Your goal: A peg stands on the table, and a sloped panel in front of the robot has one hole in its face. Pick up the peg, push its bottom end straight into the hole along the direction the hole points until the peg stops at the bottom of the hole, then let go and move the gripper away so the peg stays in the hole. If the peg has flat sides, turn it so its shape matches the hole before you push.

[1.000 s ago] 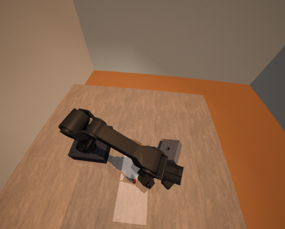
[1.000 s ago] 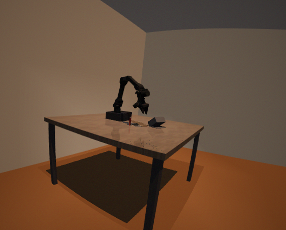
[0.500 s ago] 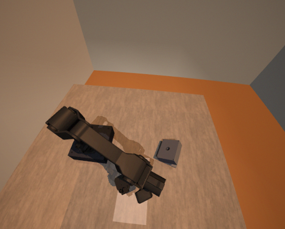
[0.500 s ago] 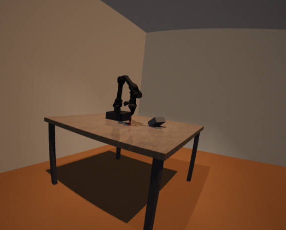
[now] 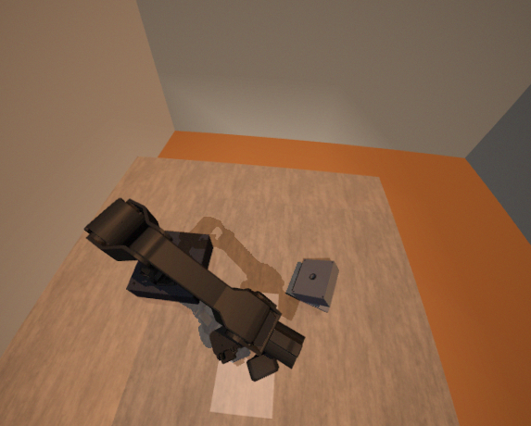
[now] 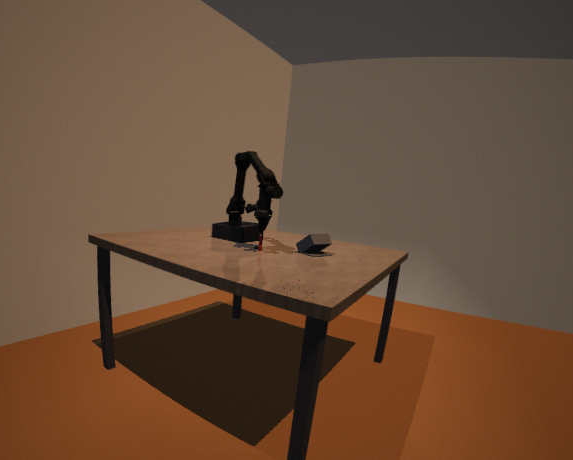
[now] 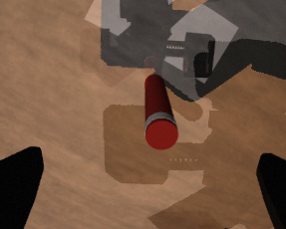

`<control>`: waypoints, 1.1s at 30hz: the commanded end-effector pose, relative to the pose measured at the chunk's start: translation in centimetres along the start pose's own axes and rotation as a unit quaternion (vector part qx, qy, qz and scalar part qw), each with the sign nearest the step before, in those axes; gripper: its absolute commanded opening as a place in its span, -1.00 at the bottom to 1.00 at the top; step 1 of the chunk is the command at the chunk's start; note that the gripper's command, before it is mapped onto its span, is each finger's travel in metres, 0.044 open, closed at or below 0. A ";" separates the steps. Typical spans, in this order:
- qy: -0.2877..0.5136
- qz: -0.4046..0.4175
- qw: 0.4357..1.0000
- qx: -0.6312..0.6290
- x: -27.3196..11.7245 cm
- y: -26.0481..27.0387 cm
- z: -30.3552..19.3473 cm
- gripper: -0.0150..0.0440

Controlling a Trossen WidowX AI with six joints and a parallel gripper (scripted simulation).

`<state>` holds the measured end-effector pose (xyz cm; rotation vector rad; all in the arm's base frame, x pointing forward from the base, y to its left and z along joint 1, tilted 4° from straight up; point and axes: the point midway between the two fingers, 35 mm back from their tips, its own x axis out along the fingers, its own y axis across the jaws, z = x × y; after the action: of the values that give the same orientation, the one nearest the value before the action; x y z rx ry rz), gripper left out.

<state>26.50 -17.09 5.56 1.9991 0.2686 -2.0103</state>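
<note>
A round red peg (image 6: 260, 243) (image 7: 158, 102) with a grey band near its top stands upright on the table; in the top view the arm hides it. My gripper (image 6: 261, 231) (image 7: 153, 162) is open and empty, pointing down just above the peg. In the wrist view the peg's top lies between the two fingers' sides but higher in the picture than the fingertips. The grey sloped block (image 5: 323, 273) (image 6: 316, 242) has one small round hole (image 5: 312, 276) in its face, with nothing in it. The block is out of the wrist view.
The arm's dark base box (image 5: 162, 295) (image 6: 233, 232) stands on the table (image 5: 352, 352) (image 6: 175, 255), left of the block in the top view. A pale rectangle (image 5: 243, 394) marks the tabletop near the arm. The arm's shadow crosses the table around the peg.
</note>
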 end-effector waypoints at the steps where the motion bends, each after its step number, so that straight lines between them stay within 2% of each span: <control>1: -0.006 -0.004 1.000 0.001 1.0 -0.2 0.2 1.00; 33: -0.007 -0.004 1.000 0.001 5.6 -0.4 0.5 1.00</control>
<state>26.20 -17.39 0.40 2.0001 0.2649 -2.0189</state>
